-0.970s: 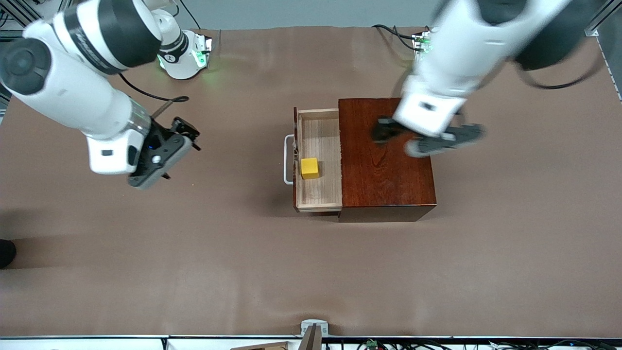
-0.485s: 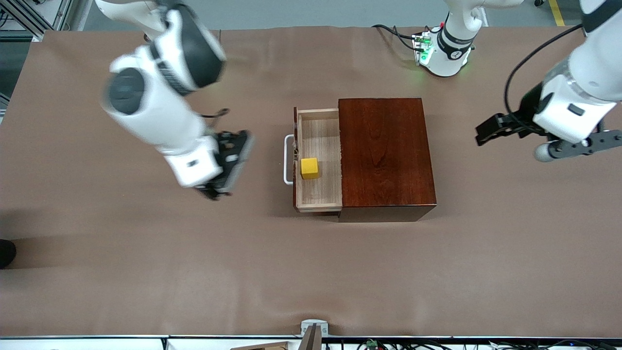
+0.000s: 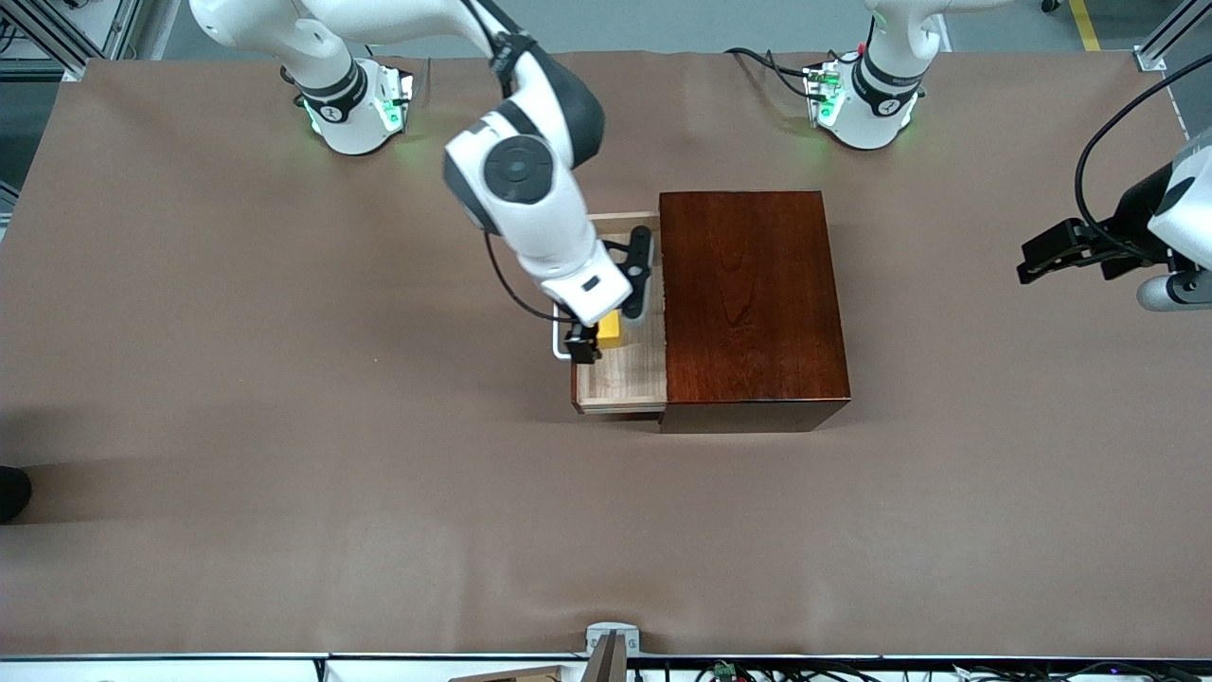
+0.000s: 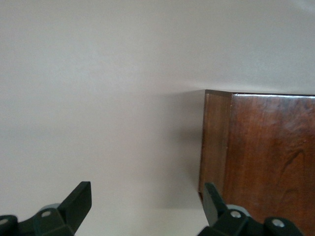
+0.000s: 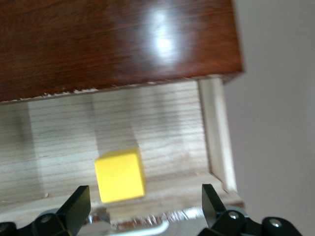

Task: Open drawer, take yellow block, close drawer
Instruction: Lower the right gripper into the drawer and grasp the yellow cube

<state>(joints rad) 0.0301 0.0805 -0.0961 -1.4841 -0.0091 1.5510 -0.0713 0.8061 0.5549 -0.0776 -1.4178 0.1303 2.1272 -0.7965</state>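
Note:
The drawer (image 3: 620, 388) stands pulled out of the dark reddish-brown wooden box (image 3: 748, 303), toward the right arm's end of the table, its white handle (image 3: 561, 350) outermost. The yellow block (image 3: 612, 332) lies on the drawer floor, partly hidden by the right arm in the front view. My right gripper (image 3: 611, 324) hangs open just above the drawer. In the right wrist view the yellow block (image 5: 119, 174) sits between and slightly ahead of the right gripper (image 5: 145, 199), untouched, with the drawer (image 5: 162, 123), handle (image 5: 147, 228) and box (image 5: 113, 39) around it. My left gripper (image 3: 1172, 289) is open over bare table.
Brown table cover (image 3: 379, 493) lies all round the box. In the left wrist view, a corner of the box (image 4: 266, 157) shows beside the open left gripper (image 4: 146, 196). The arm bases (image 3: 355, 104) stand at the table edge farthest from the front camera.
The right arm swung from the right arm's end of the table to over the open drawer. The left arm drew away from the box toward the left arm's end.

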